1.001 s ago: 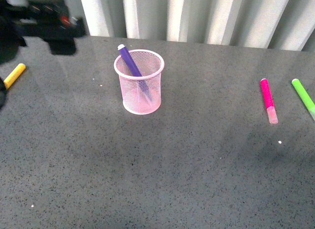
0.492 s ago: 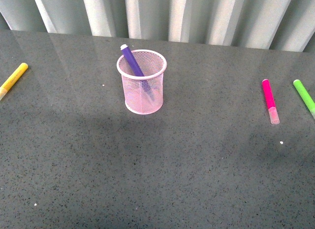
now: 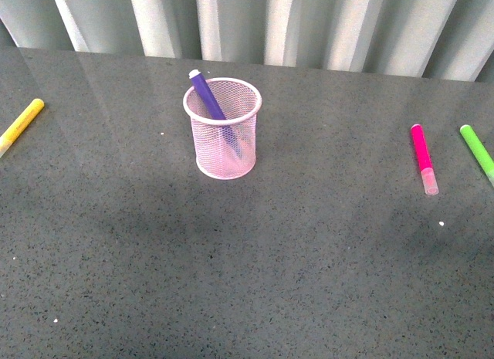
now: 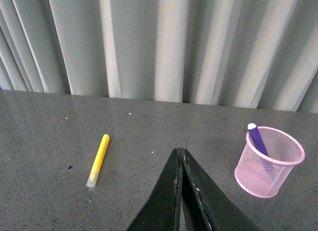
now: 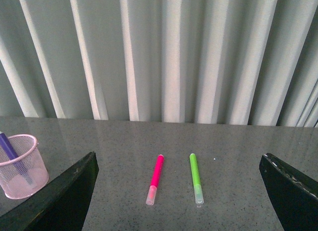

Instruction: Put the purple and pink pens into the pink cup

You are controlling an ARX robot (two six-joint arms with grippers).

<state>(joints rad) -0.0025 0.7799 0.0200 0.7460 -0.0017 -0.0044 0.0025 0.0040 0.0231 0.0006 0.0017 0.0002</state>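
Observation:
The pink cup [image 3: 224, 139] stands upright on the grey table, back centre. The purple pen [image 3: 207, 95] leans inside it, tip above the rim. Both show in the left wrist view, the cup [image 4: 269, 166] and the pen [image 4: 257, 138], and in the right wrist view, the cup [image 5: 21, 170] and the pen [image 5: 9, 147]. The pink pen [image 3: 422, 157] lies flat at the right, also in the right wrist view [image 5: 155, 178]. Neither gripper shows in the front view. My left gripper [image 4: 180, 152] is shut and empty. My right gripper [image 5: 179, 164] is open, its jaws wide apart, back from the pink pen.
A lime-green marker [image 3: 477, 151] lies just right of the pink pen, also in the right wrist view [image 5: 196, 177]. A yellow marker [image 3: 20, 125] lies at the far left, also in the left wrist view [image 4: 98, 159]. A pleated grey curtain [image 3: 309, 27] backs the table.
Two seconds ago my left arm showed at the top left of the front view; it has gone out of that view. The cup and pens have not moved.

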